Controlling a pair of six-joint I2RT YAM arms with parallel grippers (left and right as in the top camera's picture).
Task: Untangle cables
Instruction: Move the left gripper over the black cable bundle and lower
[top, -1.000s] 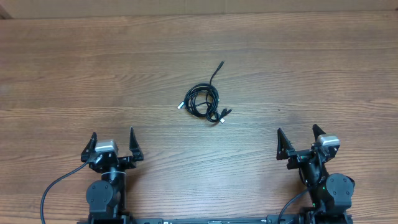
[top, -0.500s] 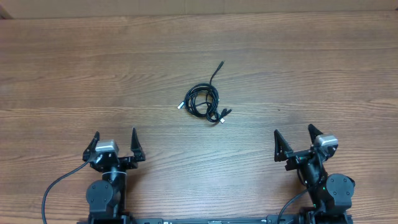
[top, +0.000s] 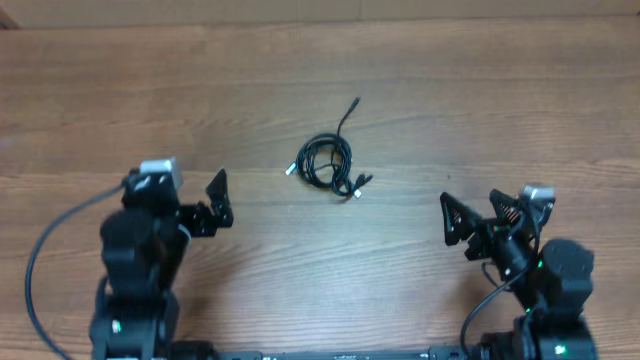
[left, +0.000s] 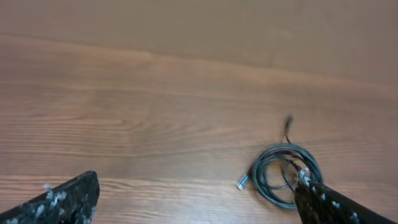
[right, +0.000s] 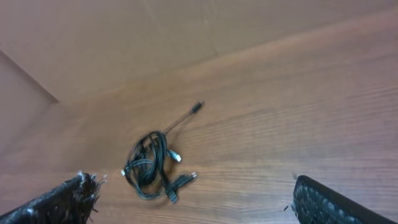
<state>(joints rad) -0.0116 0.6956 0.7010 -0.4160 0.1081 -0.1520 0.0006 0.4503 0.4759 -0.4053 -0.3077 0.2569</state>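
The cables (top: 328, 163) are thin black cords coiled in one small tangle on the wooden table (top: 500, 100). One end trails toward the far side, and small plug ends stick out at the left and lower right. The tangle also shows in the left wrist view (left: 283, 171) and the right wrist view (right: 149, 165). My left gripper (top: 175, 190) is open and empty, to the left of and nearer than the tangle; its fingers frame the left wrist view (left: 199, 205). My right gripper (top: 470, 205) is open and empty, to the right of and nearer than the tangle (right: 196, 202).
The arms' thicker black wires (top: 40, 260) loop near the front edge. Only the bare wood surface surrounds the tangle.
Both arms have lifted from their rest pose and moved forward toward the tangle, the left one more. The cables have not moved.
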